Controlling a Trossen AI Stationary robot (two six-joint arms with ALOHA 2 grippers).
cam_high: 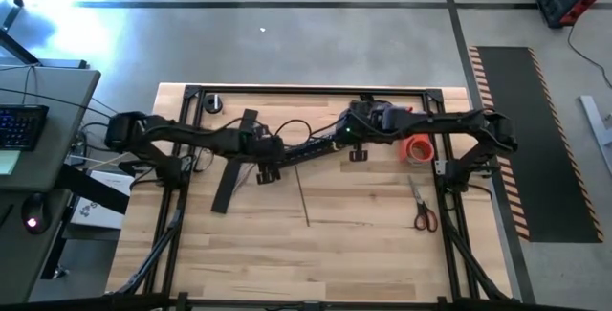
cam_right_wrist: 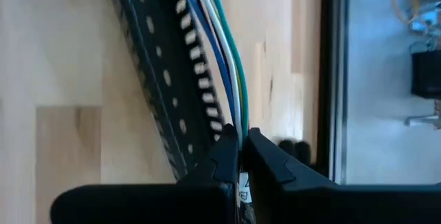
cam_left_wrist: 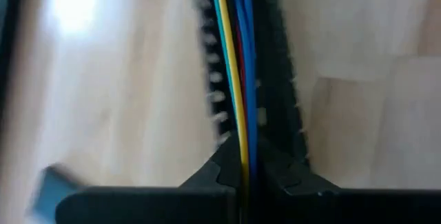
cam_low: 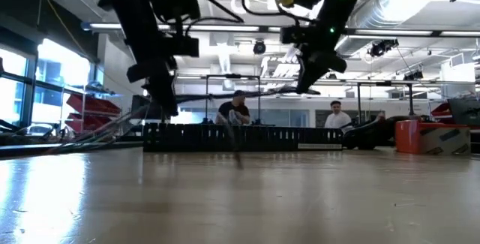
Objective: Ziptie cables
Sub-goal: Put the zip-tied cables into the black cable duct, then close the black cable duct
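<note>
From above, a pale wooden worktop framed in black rail lies under the ziptie hanging from the cables between both arms, with scissors and an orange tape roll to the right. At table height, people sit in the workshop behind the black slotted channel. Past the left wrist, the left pincer is pressed together on the cables. Past the right wrist, the right pincer pinches the same cables over the channel. I judge the bundle gathered, with the ziptie already around it. No writing is legible.
</note>
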